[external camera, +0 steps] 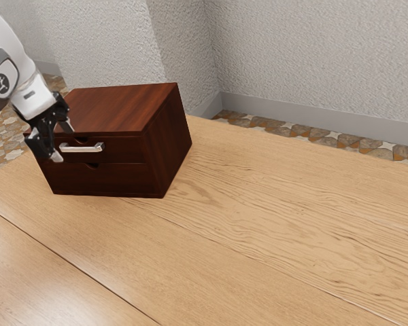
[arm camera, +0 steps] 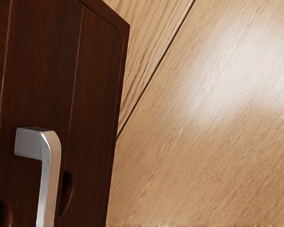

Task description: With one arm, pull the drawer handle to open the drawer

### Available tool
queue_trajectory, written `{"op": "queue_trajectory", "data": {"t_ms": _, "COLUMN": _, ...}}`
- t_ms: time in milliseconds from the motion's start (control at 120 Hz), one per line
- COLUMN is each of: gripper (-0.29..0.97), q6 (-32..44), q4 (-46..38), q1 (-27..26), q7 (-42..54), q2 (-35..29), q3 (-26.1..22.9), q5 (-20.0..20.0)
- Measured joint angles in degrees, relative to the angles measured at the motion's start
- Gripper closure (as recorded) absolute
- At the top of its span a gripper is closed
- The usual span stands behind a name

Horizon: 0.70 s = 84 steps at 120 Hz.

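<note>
- The silver drawer handle [external camera: 82, 146] [arm camera: 44, 171] is a level bar on the front of the upper drawer [external camera: 126, 149].
- That drawer front looks flush with the dark wooden cabinet [external camera: 122, 105].
- The gripper [external camera: 63, 143] is at the handle's end toward the exterior view's left. Its black fingers [external camera: 67, 125] are spread, one above the bar and one below, and neither clearly touches it.
- The cabinet stands on the light wooden table [external camera: 272, 231], near its far corner.

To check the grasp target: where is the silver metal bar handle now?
At the exterior view's left, the silver metal bar handle sits on the upper drawer front of the dark wooden cabinet, beside the black pincer.
</note>
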Motion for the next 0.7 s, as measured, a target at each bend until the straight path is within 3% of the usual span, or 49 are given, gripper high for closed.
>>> {"op": "queue_trajectory", "data": {"t_ms": 258, "gripper": 0.41, "q6": 7.14, "q4": 0.06, "q1": 2.04, "q7": 10.73, "q2": 2.84, "q3": 0.0, "q5": -4.09}}
{"op": "queue_trajectory", "data": {"t_ms": 700, "gripper": 0.5, "q6": 12.12, "q4": 0.54, "q1": 3.01, "q7": 23.23, "q2": 6.27, "q3": -0.05, "q5": -10.27}}
